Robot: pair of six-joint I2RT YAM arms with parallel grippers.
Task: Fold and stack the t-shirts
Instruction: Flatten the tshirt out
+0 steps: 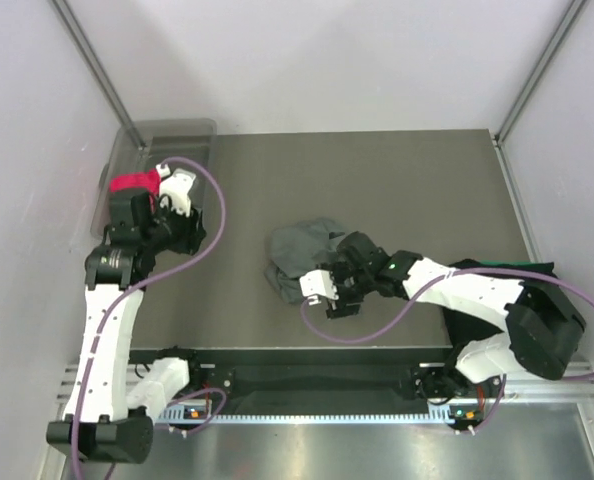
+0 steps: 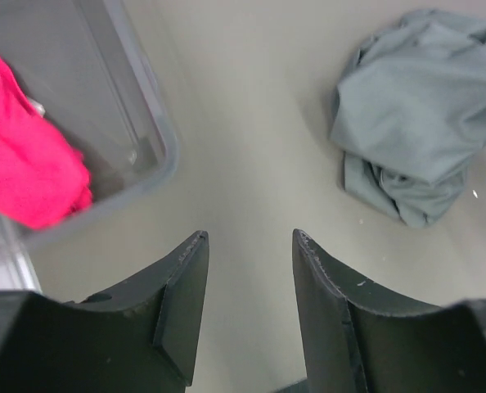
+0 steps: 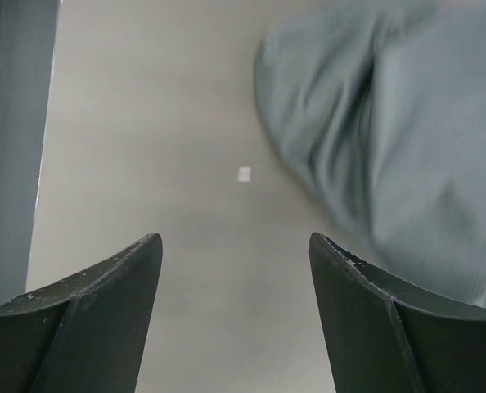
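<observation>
A dark grey t-shirt [image 1: 299,256] lies crumpled in a heap near the table's middle; it also shows at the upper right for the left wrist [image 2: 415,106] and on the right for the right wrist [image 3: 398,139]. My right gripper [image 1: 324,288] [image 3: 235,237] hangs open just at the heap's near side, over bare table with nothing between its fingers. My left gripper [image 1: 182,232] [image 2: 247,235] is open and empty beside the bin, well left of the shirt. Black cloth [image 1: 532,270] lies at the table's right edge, mostly hidden by the right arm.
A clear plastic bin [image 1: 167,135] [image 2: 157,139] stands at the back left corner with a red cloth [image 1: 135,184] [image 2: 26,164] in it. A small white speck [image 3: 244,173] lies on the table. The table's near edge [image 3: 14,147] runs along the right wrist view's left.
</observation>
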